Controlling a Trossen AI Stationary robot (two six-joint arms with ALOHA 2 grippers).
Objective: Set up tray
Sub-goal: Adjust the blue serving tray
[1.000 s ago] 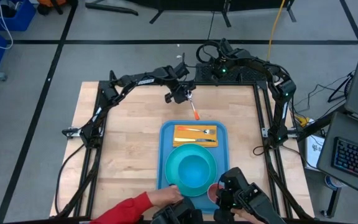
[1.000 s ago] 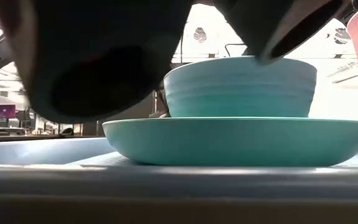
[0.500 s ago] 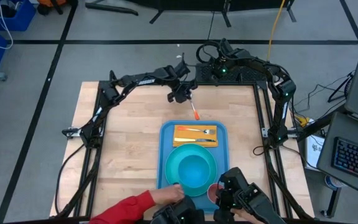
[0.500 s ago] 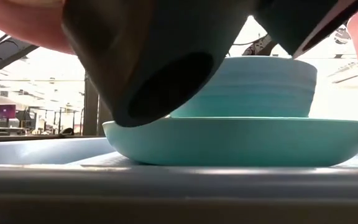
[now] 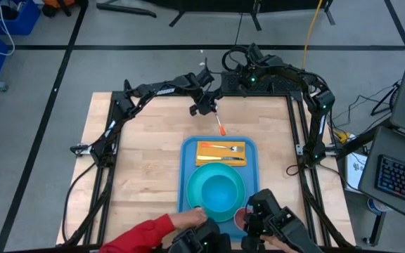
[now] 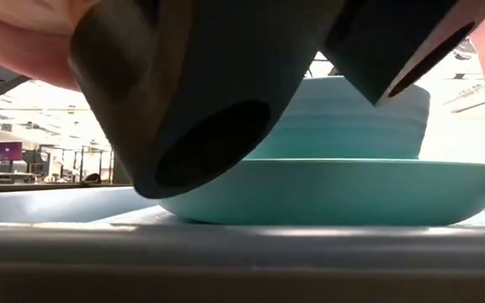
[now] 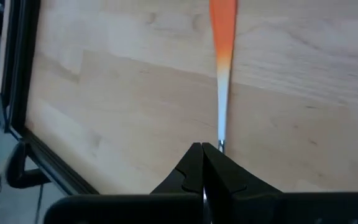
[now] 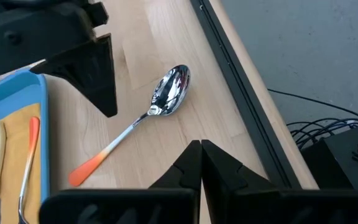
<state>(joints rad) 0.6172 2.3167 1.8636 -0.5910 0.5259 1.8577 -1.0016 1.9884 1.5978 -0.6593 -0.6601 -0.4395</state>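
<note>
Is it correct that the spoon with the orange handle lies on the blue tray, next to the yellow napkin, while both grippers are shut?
Not quite. The spoon lies on the bare wooden table, outside the tray, as the right wrist view and the high view show. The rest holds: the left gripper and the right gripper are both shut, and the yellow napkin is on the tray.

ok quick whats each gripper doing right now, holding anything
Left gripper: shut, holding nothing; the spoon lies on the table just ahead of it.
Right gripper: shut, holding nothing.

Grey floor [image 5: 34, 140], blue crates [image 5: 5, 21]
</note>
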